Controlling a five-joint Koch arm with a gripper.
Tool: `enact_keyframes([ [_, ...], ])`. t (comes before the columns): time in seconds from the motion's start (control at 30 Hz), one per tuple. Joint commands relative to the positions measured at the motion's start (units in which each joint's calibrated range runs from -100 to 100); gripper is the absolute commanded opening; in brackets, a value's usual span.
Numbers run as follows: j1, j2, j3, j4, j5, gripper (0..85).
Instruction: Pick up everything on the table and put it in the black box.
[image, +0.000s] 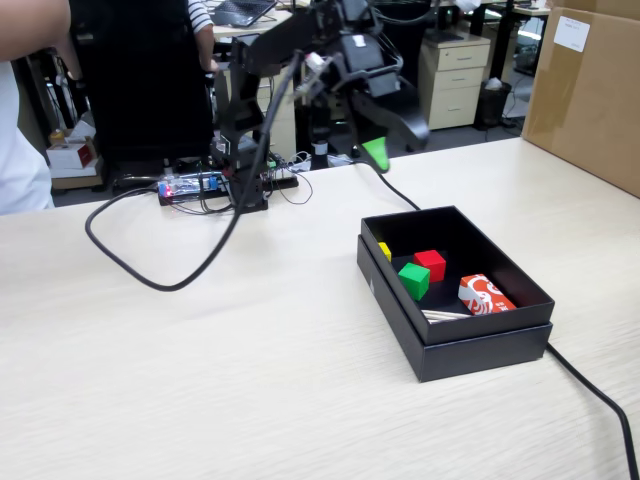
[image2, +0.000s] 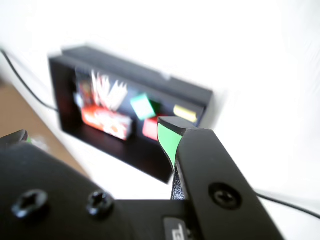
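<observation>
Claw raised behind black box, open and holding nothing. Box holds red cube, green cube, yellow cube, red-white packet. Risk: cable on tabletop snagging arm

The tabletop is pale wood grain. On it the box is black inside and out. It holds a red cube, a green cube, a yellow cube and a red-and-white patterned packet. The black claw has a bright green tip. A black cable loops across the tabletop. A brown cardboard carton stands at the fixed view's right.
</observation>
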Motion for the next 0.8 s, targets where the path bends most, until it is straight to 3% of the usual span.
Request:
enact_keyframes([
  [0.0, -5.4, -17.7, -11.8, 12.4, -4.5, 50.1],
  [0.13, -9.4, -29.6, -30.9, 20.1, -7.4, 49.7],
  [0.3, -12.8, -44.3, -58.4, 33.5, -8.0, 50.4],
  [0.4, -13.8, -51.7, -77.6, 47.4, -8.0, 50.8],
  [0.77, -14.6, -57.3, -102.9, 68.8, -8.6, 51.5],
])
